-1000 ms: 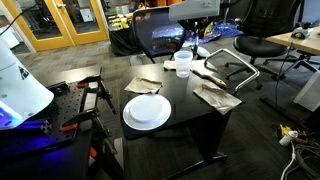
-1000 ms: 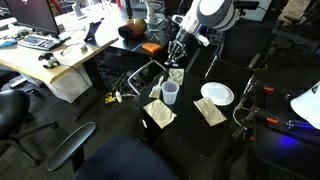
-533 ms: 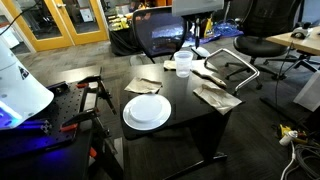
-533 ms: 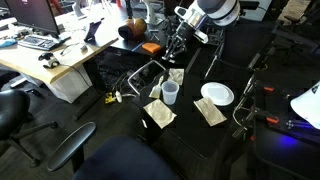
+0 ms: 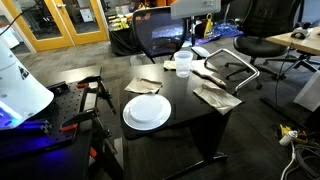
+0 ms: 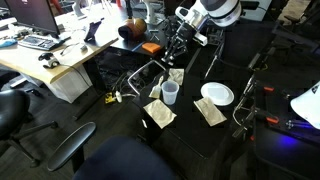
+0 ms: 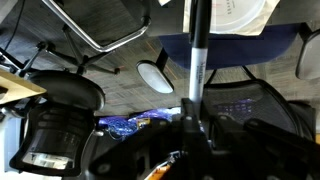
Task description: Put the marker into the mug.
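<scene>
The marker (image 7: 197,60) is a thin dark and pale stick clamped in my gripper (image 7: 190,130), which is shut on it. In the wrist view its tip points toward the mug (image 7: 235,15), a pale translucent cup at the top edge. In both exterior views the gripper (image 5: 190,38) (image 6: 180,45) hangs above the mug (image 5: 183,63) (image 6: 171,93), which stands upright on the black table (image 5: 190,115). The marker (image 6: 177,57) hangs below the fingers, just above and slightly behind the mug. Whether its tip is over the rim is unclear.
A white plate (image 5: 147,110) (image 6: 217,94) lies near the table's front. Crumpled paper napkins (image 5: 216,96) (image 5: 148,78) (image 6: 159,114) lie around the mug. Office chairs (image 5: 160,35) (image 5: 262,45) stand behind the table.
The arm has shifted slightly above the mug, still holding the marker. The mug and plate have not moved.
</scene>
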Controlling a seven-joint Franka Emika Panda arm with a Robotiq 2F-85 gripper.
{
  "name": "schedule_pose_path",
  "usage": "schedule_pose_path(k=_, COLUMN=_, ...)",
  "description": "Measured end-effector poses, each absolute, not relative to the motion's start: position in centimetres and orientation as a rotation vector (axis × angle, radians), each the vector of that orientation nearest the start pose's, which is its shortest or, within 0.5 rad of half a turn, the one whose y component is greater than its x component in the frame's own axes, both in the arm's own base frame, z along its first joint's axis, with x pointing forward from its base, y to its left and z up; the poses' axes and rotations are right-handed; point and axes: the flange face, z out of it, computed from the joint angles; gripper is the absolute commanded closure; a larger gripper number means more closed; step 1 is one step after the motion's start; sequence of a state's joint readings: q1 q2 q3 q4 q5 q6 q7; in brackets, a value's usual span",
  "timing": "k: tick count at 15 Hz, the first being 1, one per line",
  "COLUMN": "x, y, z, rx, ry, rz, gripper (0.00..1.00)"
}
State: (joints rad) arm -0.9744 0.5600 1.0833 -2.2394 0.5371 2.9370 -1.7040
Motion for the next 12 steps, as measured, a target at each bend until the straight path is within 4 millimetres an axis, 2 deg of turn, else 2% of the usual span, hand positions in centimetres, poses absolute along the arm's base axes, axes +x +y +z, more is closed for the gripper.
schedule_pose_path(k=4, x=56.6, y=2.5, z=26.7, rx=-2.225, ry=-1.491, rz=-0.989, gripper=0.97)
schedule_pose_path(k=12, x=55.8, y=2.5, z=25.5, rx=-2.097, ry=-1.526, rz=-1.029, gripper=0.97)
